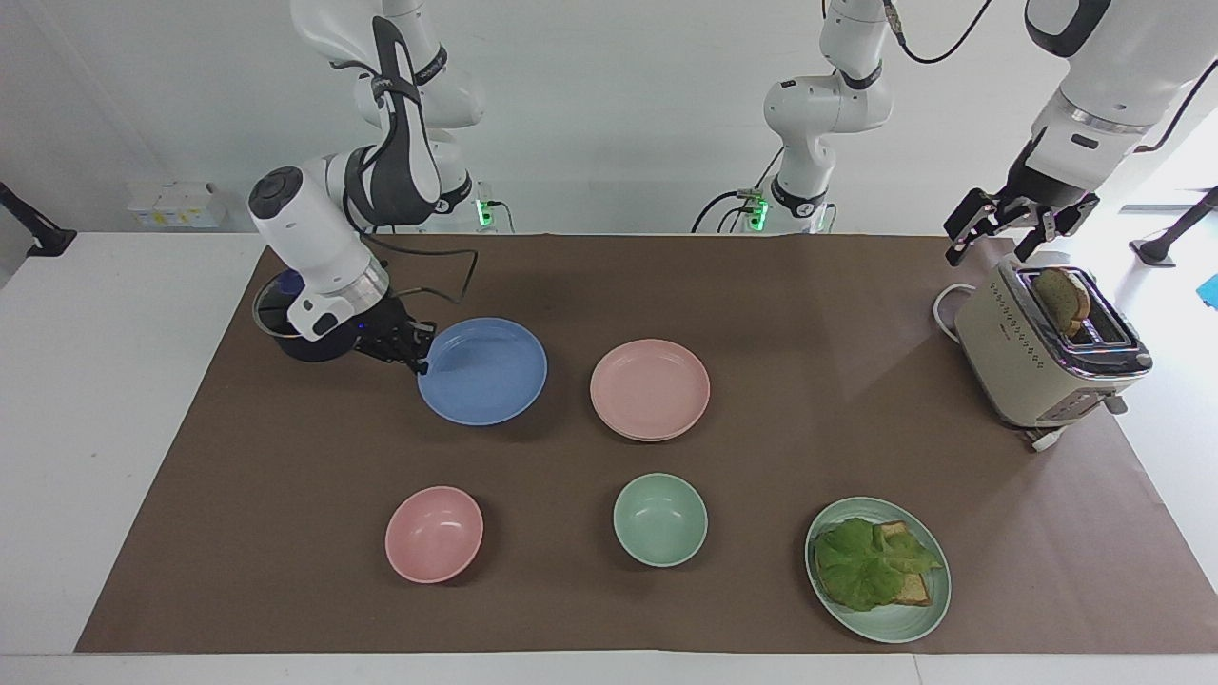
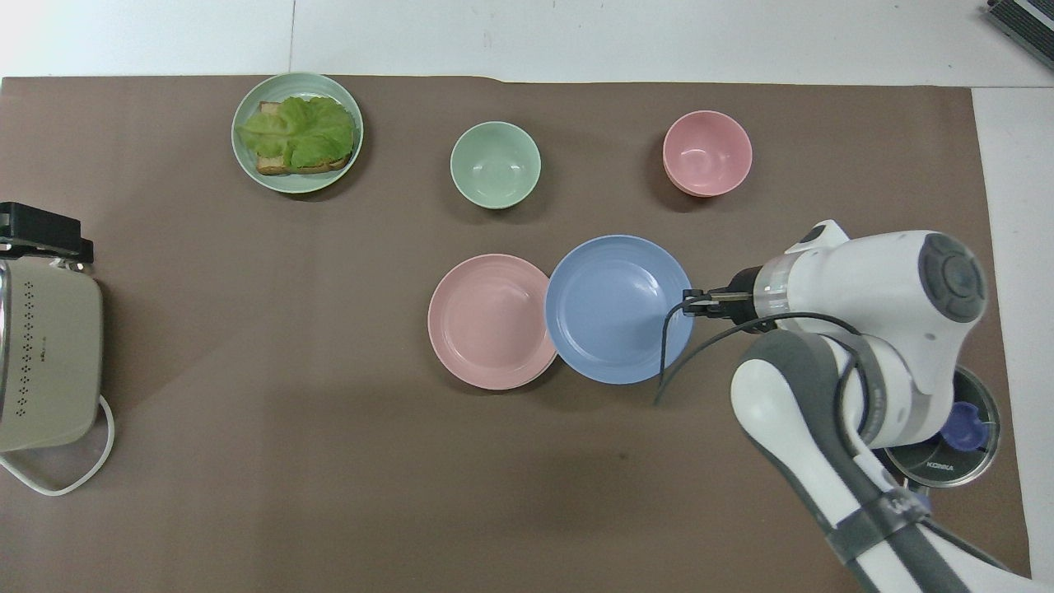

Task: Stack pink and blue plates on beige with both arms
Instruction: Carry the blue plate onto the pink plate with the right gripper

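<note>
The blue plate (image 1: 485,371) hangs a little above the mat, and my right gripper (image 1: 419,354) is shut on its rim at the right arm's end. In the overhead view the blue plate (image 2: 617,309) covers the edge of the pink plate (image 2: 494,321). The pink plate (image 1: 650,388) lies mid-table on another plate. Of that one, the beige, only a thin pale rim (image 1: 651,439) shows. My left gripper (image 1: 990,252) waits open over the toaster's end nearest the robots and holds nothing.
The toaster (image 1: 1037,362) with a slice of bread in its slot stands at the left arm's end. Farther from the robots stand a pink bowl (image 1: 434,533), a green bowl (image 1: 660,519) and a mint plate (image 1: 913,623) with lettuce and bread. A dark round pot (image 2: 947,428) sits under the right arm.
</note>
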{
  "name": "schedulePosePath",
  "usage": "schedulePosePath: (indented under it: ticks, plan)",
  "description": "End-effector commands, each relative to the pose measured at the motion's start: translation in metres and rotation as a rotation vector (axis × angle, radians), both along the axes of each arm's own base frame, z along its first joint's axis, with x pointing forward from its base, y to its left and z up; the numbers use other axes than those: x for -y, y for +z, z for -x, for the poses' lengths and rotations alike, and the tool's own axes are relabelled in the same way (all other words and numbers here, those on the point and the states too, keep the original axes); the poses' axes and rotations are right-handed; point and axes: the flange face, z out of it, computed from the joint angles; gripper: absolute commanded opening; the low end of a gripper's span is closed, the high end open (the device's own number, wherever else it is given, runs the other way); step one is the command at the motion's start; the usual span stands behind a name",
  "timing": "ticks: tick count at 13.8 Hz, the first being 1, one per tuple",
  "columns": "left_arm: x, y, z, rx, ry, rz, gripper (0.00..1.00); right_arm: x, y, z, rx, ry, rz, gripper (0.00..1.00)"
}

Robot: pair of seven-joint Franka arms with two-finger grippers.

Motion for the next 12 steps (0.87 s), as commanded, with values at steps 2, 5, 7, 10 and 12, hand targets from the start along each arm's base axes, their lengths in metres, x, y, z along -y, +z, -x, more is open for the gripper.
schedulePosePath:
  ticks: [2,5,7,10,12]
  plan:
    - [-0.001,0.003,0.006,-0.005,-0.003,-0.014,1.0,-0.068,-0.012,0.015,-0.017,0.001,-0.019,0.0]
    - [0.0,0.003,0.006,-0.005,-0.006,-0.014,1.0,-0.103,-0.015,0.019,-0.011,-0.018,-0.027,0.0]
    - [-0.001,0.003,0.006,-0.005,-0.003,-0.014,1.0,-0.12,-0.024,0.021,-0.021,-0.022,-0.025,0.0]
    - [-0.001,0.003,0.006,-0.005,-0.003,-0.014,1.0,-0.132,-0.036,0.019,0.003,0.017,0.014,0.0]
    - [-0.001,0.003,0.006,-0.005,-0.004,-0.014,1.0,-0.138,-0.043,0.019,0.001,0.029,0.023,0.0]
